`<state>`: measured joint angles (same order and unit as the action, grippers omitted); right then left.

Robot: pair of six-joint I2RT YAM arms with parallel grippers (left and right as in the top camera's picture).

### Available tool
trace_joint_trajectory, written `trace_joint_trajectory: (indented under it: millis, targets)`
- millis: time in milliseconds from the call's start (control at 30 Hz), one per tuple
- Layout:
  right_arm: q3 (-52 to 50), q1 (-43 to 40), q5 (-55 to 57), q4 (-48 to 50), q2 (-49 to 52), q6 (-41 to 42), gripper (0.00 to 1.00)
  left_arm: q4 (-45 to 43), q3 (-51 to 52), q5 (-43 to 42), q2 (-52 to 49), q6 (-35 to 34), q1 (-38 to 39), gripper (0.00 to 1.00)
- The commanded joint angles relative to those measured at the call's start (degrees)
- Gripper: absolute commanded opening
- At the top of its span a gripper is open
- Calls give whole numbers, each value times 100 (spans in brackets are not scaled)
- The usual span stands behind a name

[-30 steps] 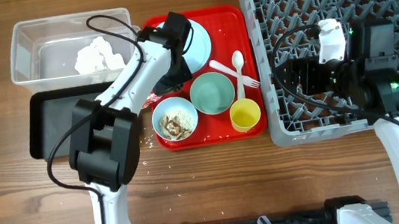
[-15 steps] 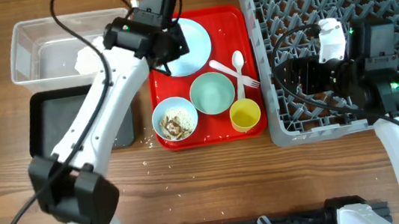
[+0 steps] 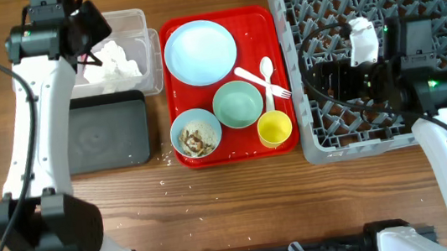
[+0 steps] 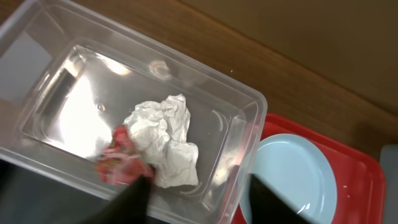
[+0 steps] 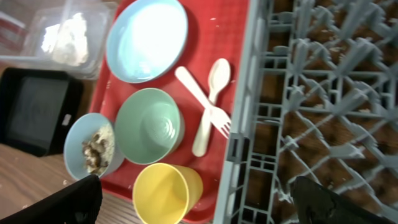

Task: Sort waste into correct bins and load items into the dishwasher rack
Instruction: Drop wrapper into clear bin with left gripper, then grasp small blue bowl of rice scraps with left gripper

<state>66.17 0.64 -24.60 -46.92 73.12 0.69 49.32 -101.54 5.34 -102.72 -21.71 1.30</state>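
Where tissue (image 4: 165, 140) crumples, wrapper (image 4: 121, 163) drops crinkled.

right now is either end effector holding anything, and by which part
Nothing held. Left end effector and right end effector are open; wrapper is dropping into tub.

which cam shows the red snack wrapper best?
Left wrist: the crumpled red-and-white wrapper is dropping into the clear tub beside the white tissue, mostly unobstructed. Overhead, the left arm hides that spot; only tissue shows. Right wrist catches the tub's corner with tissue, no wrapper visible.
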Motion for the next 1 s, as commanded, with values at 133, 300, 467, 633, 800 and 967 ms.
trace_joint_trajectory:
  millis: [133, 300, 467, 633, 800, 967]
  targets:
    - [125, -13, -402, 15, 39, -310, 100, -20, -81, -931, -173, 686, 4, 99]
    - [127, -13, -55, 144, -487, -367, 92, 1784, -57, -1622, 111, 175, 841, 92]
    - [127, -13, 275, 11, -920, -372, 95, 1980, 920, -1078, 70, 601, 2662, 88]
    - [127, -13, 271, -61, -918, -365, 96, 688, 2485, -1145, 70, 1285, 3357, 68]
    - [127, -13, 271, -197, -916, -363, 96, -109, 3469, -1331, 59, 1729, 3386, 61]
    - [127, -13, 271, -291, -916, -352, 96, -520, 3757, -1342, 59, 1725, 3386, 21]
